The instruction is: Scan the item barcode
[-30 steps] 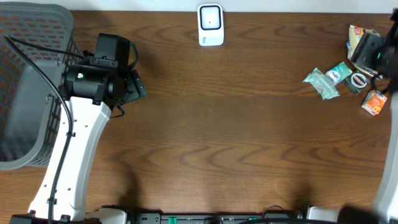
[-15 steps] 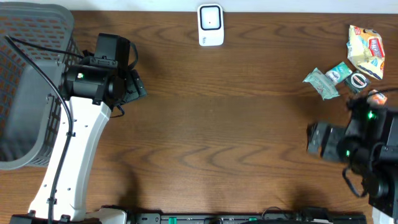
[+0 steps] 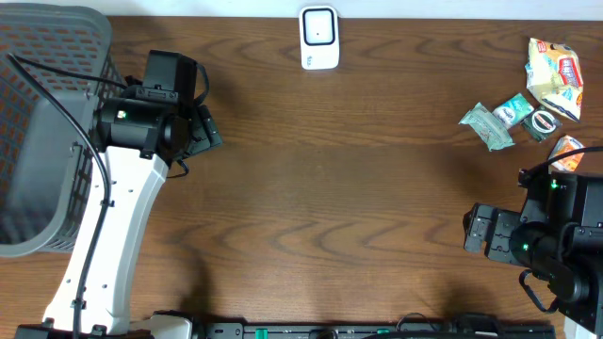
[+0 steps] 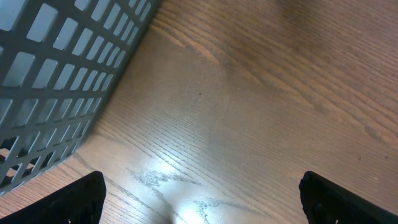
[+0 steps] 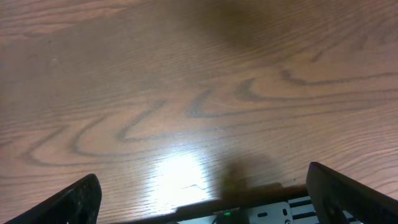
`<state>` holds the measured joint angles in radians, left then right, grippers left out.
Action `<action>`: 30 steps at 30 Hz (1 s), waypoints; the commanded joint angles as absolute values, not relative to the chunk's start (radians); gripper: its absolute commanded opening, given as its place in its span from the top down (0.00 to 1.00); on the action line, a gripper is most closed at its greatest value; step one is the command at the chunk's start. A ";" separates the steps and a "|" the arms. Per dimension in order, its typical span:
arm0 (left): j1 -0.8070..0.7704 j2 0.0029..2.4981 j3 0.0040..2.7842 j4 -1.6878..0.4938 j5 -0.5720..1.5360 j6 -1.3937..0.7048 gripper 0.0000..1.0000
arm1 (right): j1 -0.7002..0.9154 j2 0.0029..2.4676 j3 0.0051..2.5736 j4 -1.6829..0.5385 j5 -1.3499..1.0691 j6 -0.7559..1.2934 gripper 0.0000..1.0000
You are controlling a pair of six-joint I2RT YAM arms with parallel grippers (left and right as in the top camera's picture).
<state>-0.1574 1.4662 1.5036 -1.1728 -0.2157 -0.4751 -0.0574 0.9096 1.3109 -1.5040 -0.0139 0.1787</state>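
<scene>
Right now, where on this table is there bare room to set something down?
Widest bare patch: the table middle, below the barcode scanner, between the left gripper and the right gripper. Also free: the far strip from scanner to green packet. Crowded: far right corner, where snack bag and orange carton cluster with it. The basket fills the left edge.

Left arm: white link rising from the near left, black wrist bent so the tool points right.
Left gripper: jaws spread wide, nothing between them; its black fingertips sit far apart in the wrist view.
Right arm: tucked low at the near right, aimed left.
Right gripper: jaws wide apart, empty.
</scene>
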 commanded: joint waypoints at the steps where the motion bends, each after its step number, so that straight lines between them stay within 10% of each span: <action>1: -0.154 1.470 1.503 -1.177 -0.229 -0.484 0.02 | -0.052 0.910 1.304 -1.490 0.001 0.160 0.01; 30: -0.154 1.470 1.503 -1.177 -0.229 -0.484 0.02 | -0.044 0.006 0.257 -0.479 -0.138 0.047 0.01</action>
<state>-0.1574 1.4681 1.5036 -1.1725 -0.2157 -0.4751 -0.0555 0.0154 0.3008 -0.5182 -0.1184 0.0589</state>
